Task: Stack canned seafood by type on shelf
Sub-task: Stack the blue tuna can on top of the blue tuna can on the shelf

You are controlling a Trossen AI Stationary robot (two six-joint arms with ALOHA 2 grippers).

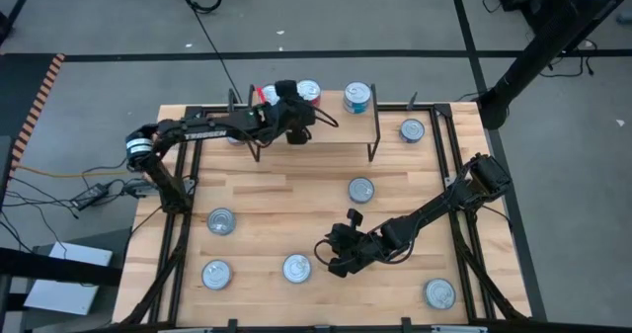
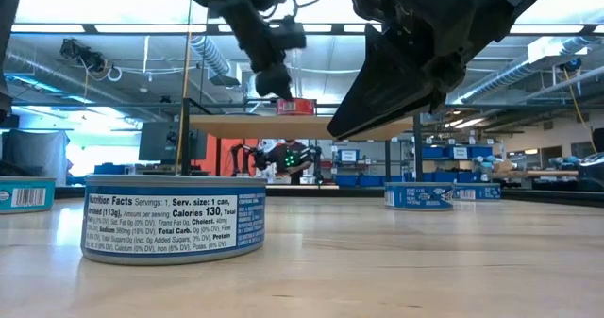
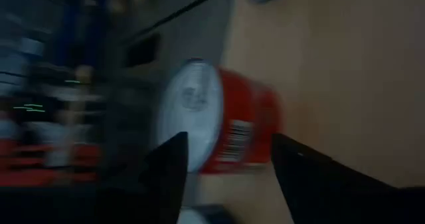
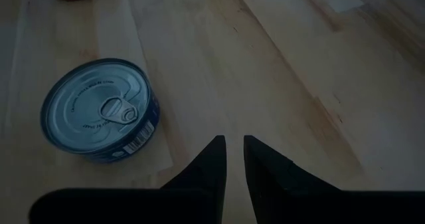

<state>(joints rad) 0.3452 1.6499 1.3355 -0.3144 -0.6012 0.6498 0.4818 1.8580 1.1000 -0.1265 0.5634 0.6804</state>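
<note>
The shelf (image 1: 336, 135) stands at the table's far edge, its wood top on black legs. On it rest a silver-topped can, a red can (image 3: 226, 121) with a silver top (image 1: 308, 93) and a blue can (image 1: 357, 98). My left gripper (image 1: 296, 114) hovers open just above and beside the red can (image 2: 295, 106), its fingers (image 3: 169, 171) short of the can, not touching it. My right gripper (image 4: 234, 157) hangs low over the table's near middle (image 1: 336, 254), fingers almost together with nothing between. A blue can (image 4: 99, 111) sits on the table beside it.
Loose cans lie flat on the slatted tabletop: near left (image 1: 215, 273), left middle (image 1: 221, 220), near middle (image 1: 296, 267), centre (image 1: 360, 189), near right (image 1: 439, 293), far right (image 1: 412, 129). A blue can (image 2: 175, 219) fills the low view's foreground.
</note>
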